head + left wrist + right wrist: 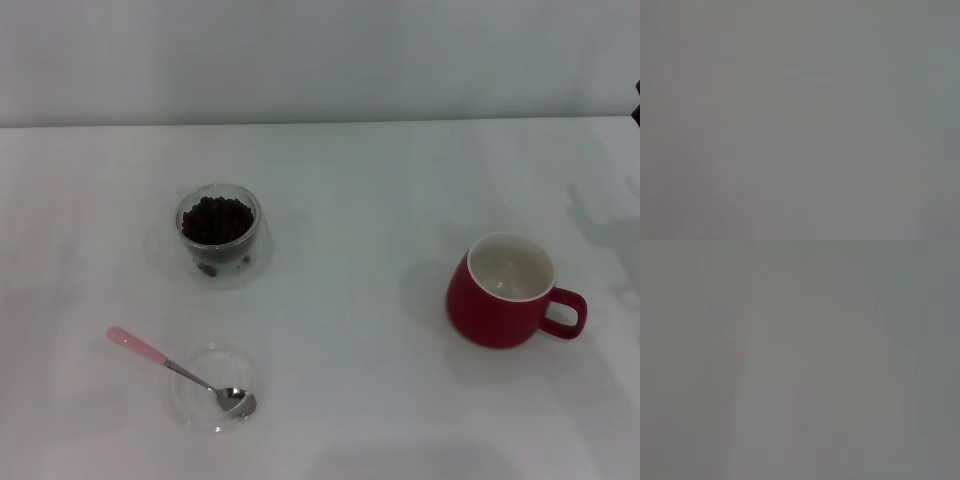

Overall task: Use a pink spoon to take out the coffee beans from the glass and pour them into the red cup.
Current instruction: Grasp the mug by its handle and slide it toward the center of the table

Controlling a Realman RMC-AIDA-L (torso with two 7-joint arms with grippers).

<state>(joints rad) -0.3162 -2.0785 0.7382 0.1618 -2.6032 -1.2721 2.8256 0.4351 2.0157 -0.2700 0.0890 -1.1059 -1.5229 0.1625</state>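
Note:
In the head view the glass [219, 233], a small clear tumbler, stands upright at the left middle of the white table and is filled with dark coffee beans [216, 219]. The pink spoon [180, 371] lies at the front left, its metal bowl resting in a flat clear dish [215, 390], its pink handle pointing out to the left. The red cup [510, 292] stands upright at the right, its cream inside empty, its handle pointing right. Only the tip of the right gripper shows in the head view. Both wrist views show only a plain grey field.
The white table [350, 180] runs back to a pale wall. The dark tip of the right gripper shows at the right edge of the head view. Open table lies between the glass and the red cup.

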